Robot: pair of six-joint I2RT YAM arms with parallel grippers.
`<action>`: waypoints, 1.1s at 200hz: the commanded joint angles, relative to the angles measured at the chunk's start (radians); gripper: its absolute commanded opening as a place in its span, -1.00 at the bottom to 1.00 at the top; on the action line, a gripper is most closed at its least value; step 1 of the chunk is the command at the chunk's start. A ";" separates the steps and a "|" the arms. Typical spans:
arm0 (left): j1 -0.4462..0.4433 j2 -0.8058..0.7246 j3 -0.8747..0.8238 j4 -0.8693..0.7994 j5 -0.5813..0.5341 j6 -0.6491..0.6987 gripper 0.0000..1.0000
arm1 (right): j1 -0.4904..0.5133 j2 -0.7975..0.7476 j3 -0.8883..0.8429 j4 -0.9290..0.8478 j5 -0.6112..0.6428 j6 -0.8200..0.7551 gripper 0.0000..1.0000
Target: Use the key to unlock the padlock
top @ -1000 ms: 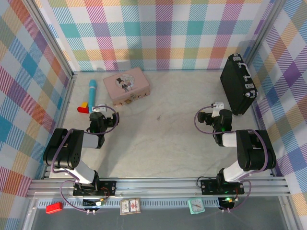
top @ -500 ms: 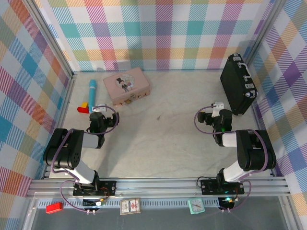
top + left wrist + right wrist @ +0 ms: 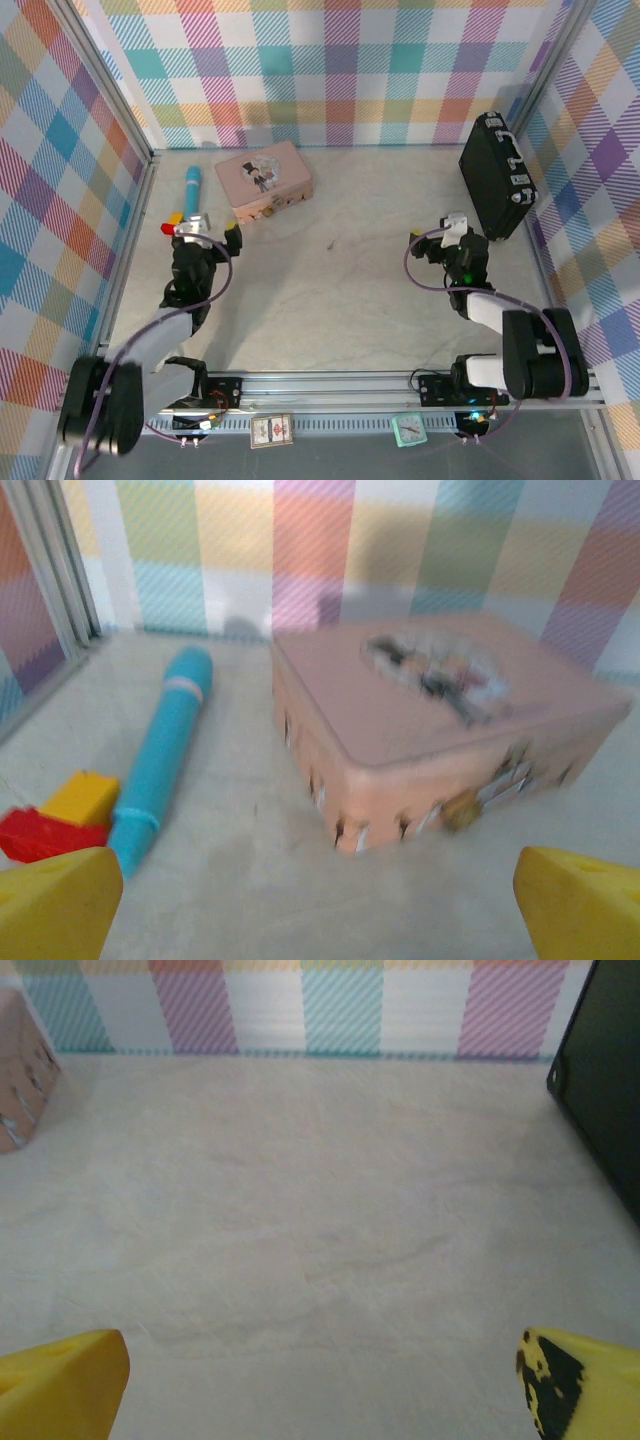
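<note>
A tiny brass padlock (image 3: 460, 808) hangs on the front wall of the pink tin (image 3: 440, 720), near its middle; from above it is a speck on the tin's (image 3: 263, 177) near side. The key (image 3: 331, 243), a dark sliver, lies on the bare table mid-way between the arms. My left gripper (image 3: 205, 222) is open just in front of the tin's left corner, with yellow fingertips (image 3: 55, 905) wide apart and nothing between them. My right gripper (image 3: 447, 232) is open too, its fingertips (image 3: 60, 1385) well above bare table right of the key.
A blue tube (image 3: 191, 188) and a red-and-yellow block (image 3: 172, 222) lie left of the tin, close to my left fingers. A black case (image 3: 495, 175) stands at the right wall. Checkered walls enclose the table (image 3: 330, 300).
My left arm has stretched forward from its folded pose, bringing the gripper close to the tin. The right arm has shifted slightly forward. Both grippers stay open.
</note>
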 commanded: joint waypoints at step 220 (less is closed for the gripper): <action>-0.150 -0.179 0.110 -0.701 0.280 -0.443 0.99 | 0.451 0.200 0.785 -1.203 0.054 0.747 0.79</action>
